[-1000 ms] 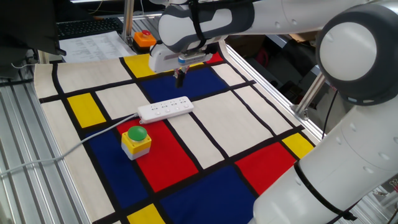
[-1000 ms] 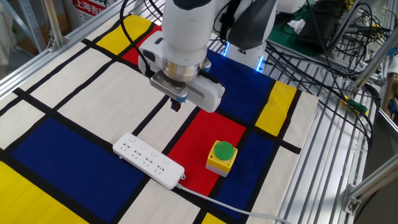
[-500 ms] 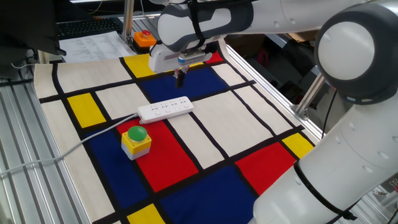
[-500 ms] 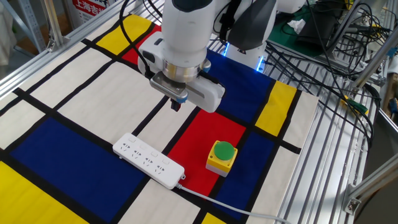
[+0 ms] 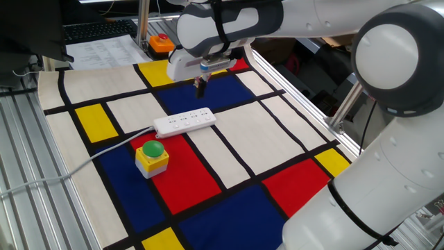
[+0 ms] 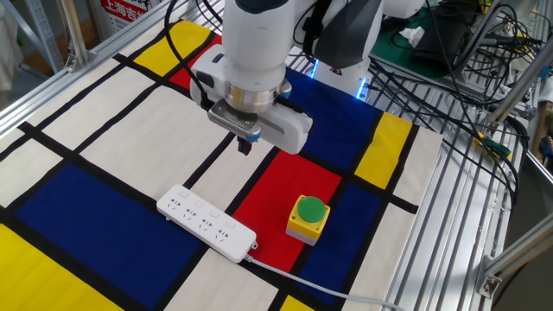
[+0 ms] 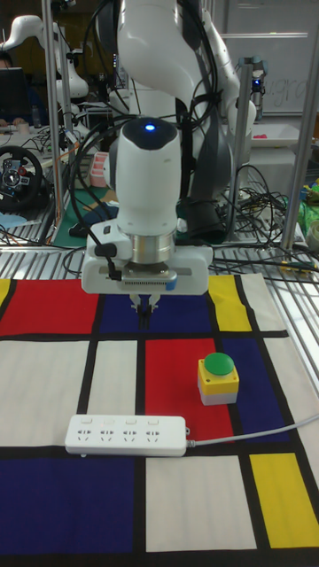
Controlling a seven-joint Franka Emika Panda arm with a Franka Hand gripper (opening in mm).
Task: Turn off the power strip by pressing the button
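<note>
Power strip (image 7: 128,435) flat on surface, button (image 7: 86,419) unpressed. End effector (image 7: 146,312) hovers above, barely moved since a second ago; finger gap indiscernible, holds nothing.

Under me the surface (image 6: 104,130) wears a cloth of red, blue, yellow and off-white blocks split by black lines. The power strip (image 6: 206,223) is white with a pale grey-white cable (image 5: 104,149); beside it a yellow box (image 7: 218,386) carries a green dome (image 7: 217,365), and at the far edge an orange box (image 5: 161,44) shows a red button (image 5: 162,39). My end effector (image 7: 144,311) is dark under a white body with a blue strip, and a blue light (image 7: 147,127) glows on my white arm.
</note>
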